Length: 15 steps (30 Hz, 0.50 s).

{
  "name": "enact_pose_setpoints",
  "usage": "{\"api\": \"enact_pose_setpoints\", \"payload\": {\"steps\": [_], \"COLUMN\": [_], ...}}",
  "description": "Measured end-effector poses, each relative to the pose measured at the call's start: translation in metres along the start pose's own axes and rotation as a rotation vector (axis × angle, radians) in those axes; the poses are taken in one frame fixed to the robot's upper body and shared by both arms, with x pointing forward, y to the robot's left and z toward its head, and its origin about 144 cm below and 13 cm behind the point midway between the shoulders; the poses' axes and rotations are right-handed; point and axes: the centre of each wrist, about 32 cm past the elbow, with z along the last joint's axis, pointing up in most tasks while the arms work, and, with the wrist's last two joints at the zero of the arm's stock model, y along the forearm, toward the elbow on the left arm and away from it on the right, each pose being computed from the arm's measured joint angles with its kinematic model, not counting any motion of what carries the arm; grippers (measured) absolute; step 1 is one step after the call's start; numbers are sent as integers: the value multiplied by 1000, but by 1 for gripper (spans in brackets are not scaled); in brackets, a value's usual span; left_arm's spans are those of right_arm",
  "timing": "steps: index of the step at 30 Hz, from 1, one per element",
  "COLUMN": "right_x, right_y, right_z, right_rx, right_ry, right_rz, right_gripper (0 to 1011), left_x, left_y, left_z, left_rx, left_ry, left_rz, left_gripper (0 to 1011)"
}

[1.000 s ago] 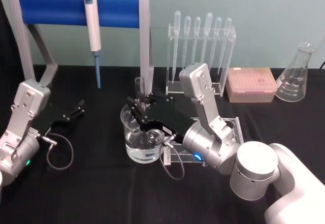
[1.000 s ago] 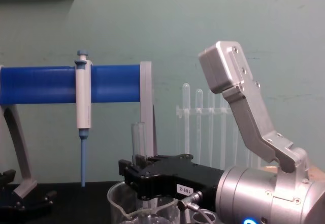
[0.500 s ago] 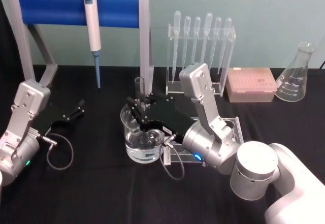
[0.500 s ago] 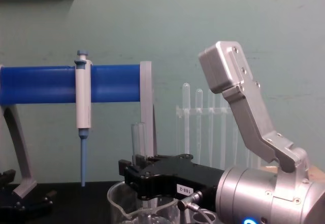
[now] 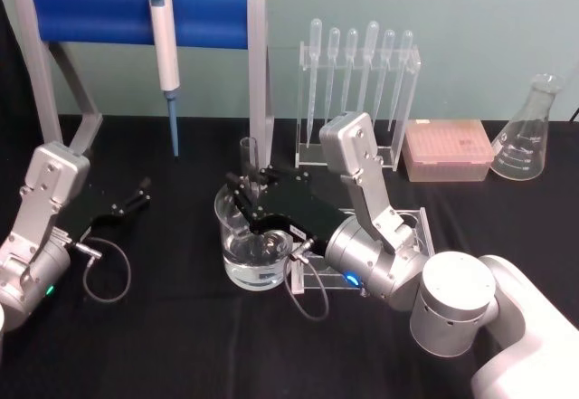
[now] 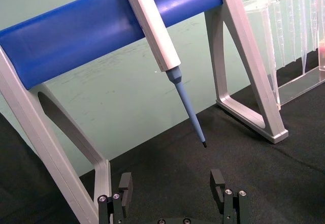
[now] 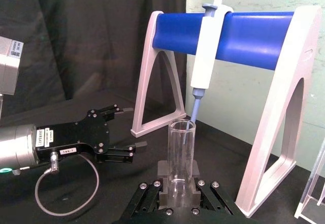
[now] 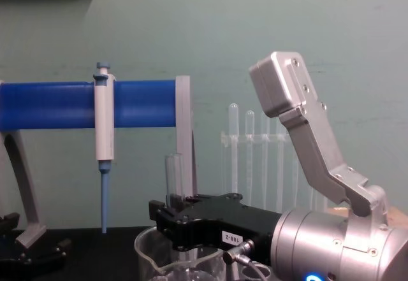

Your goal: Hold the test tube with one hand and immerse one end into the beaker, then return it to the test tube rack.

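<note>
In the head view, the clear glass test tube is held upright by the black right gripper on its silver arm; the gripper is closed tight on the tube's middle. The tube is held with its lower part down inside the wide clear glass beaker, which has water in it; the tube's lower end is hidden by the gripper. The black left gripper is seen low over the black table, well apart from the beaker. A white-and-blue pipettor is hung on a blue bar stand at the back.

In the left wrist view, the left gripper is spread wide, and nothing is held between its fingers; the pipettor is seen beyond it.

In the right wrist view, the test tube is gripped from both sides by the right gripper; the open rim is at the top.

In the chest view, the top of the tube is seen sticking up above the right gripper, right over the beaker's rim.
</note>
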Motion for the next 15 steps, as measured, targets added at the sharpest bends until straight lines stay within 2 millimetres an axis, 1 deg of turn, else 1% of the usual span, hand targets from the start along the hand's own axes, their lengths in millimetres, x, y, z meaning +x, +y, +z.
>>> {"api": "enact_pose_setpoints", "payload": {"steps": [15], "right_x": [0], "right_y": [0], "right_z": [0], "right_rx": [0], "right_ry": [0], "right_rz": [0], "right_gripper": [224], "left_x": [0], "left_y": [0], "left_z": [0], "left_rx": [0], "left_ry": [0], "left_rz": [0], "left_gripper": [1000]}}
